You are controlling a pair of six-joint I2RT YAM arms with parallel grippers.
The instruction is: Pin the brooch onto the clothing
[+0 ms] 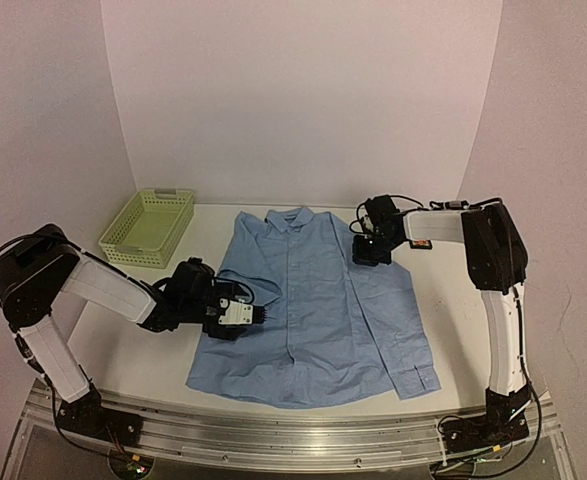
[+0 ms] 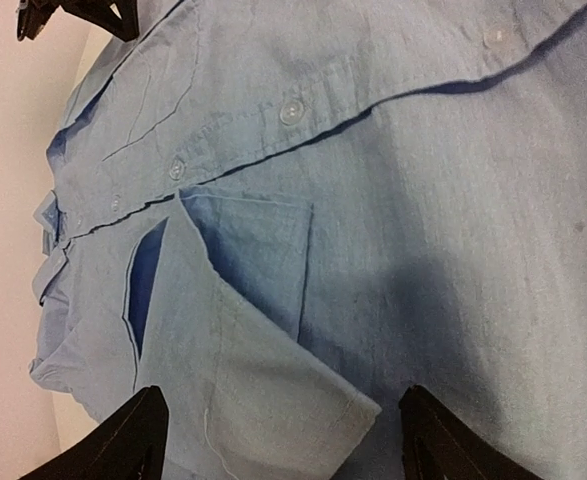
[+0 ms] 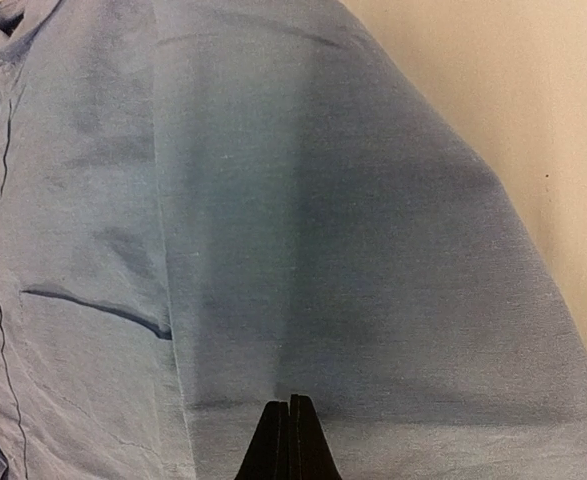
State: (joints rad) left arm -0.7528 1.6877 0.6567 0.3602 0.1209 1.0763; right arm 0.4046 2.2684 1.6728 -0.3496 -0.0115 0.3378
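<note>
Left gripper (image 1: 263,314) hovers low over the near side edge of the shirt (image 1: 313,300), fingers (image 2: 123,440) spread wide. A folded sleeve end (image 2: 273,380) lies between them, not clamped. Pocket (image 2: 253,250) just beyond. Right gripper (image 1: 370,250) sits over the opposite shoulder, jaws pressed together, nothing visible at the tips. Brooch: cannot be made out in any of the 3 views, so its location is unknown. Risk: left fingers closing here could snag the loose sleeve fold and bunch 2 layers; a pin driven through both would fasten sleeve to front
</note>
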